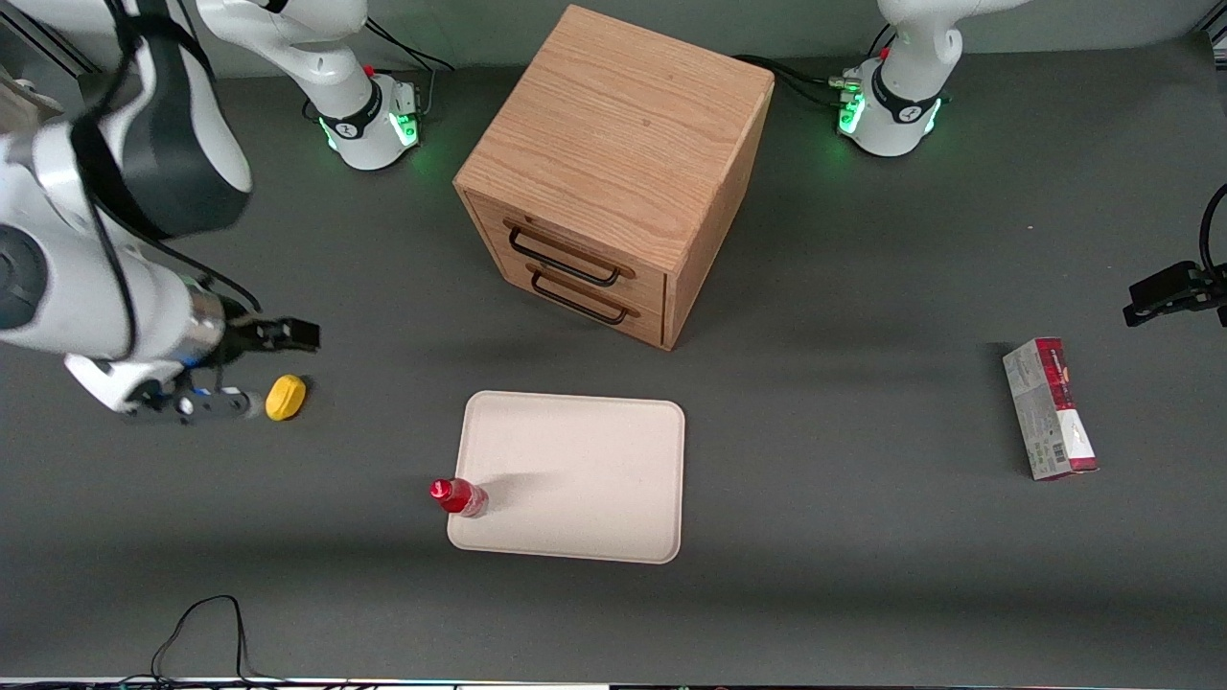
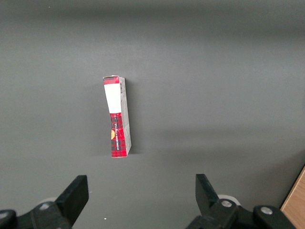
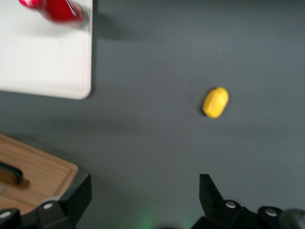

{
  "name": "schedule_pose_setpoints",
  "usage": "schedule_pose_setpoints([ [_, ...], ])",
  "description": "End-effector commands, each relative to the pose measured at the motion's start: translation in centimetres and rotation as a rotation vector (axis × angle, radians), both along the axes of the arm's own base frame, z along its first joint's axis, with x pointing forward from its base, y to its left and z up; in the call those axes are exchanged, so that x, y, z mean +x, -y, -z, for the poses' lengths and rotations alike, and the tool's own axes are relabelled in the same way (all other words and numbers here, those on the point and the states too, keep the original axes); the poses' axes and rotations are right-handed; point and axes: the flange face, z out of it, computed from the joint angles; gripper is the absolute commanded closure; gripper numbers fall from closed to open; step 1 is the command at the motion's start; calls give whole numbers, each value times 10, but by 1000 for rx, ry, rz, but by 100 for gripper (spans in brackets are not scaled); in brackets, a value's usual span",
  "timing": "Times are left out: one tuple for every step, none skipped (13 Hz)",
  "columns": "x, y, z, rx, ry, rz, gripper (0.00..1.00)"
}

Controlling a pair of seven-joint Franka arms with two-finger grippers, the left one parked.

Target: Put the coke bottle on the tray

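The coke bottle [image 1: 458, 496], small and red with a red cap, stands upright on the cream tray [image 1: 585, 470], at the tray's corner nearest the front camera on the working arm's side. The right wrist view also shows the bottle [image 3: 58, 9] on the tray [image 3: 43, 62], close to its edge. My right gripper [image 1: 286, 335] is open and empty. It is raised above the table, well away from the tray toward the working arm's end, its fingers [image 3: 78, 195] spread wide over bare grey table.
A small yellow object [image 1: 286, 397] lies on the table beside the gripper; it also shows in the right wrist view [image 3: 216, 102]. A wooden two-drawer cabinet [image 1: 613, 163] stands farther from the front camera than the tray. A red-and-grey carton [image 1: 1050, 407] lies toward the parked arm's end.
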Motion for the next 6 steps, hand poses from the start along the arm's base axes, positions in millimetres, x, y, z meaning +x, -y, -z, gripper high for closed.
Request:
schedule_pose_setpoints([
  [-65, 53, -28, 69, 40, -25, 0],
  [-82, 67, -39, 75, 47, -43, 0],
  [-92, 81, -44, 77, 48, -24, 0],
  [-96, 85, -46, 79, 36, -20, 0],
  [-94, 78, -46, 75, 37, -25, 0],
  [-89, 75, -50, 71, 47, -28, 0],
])
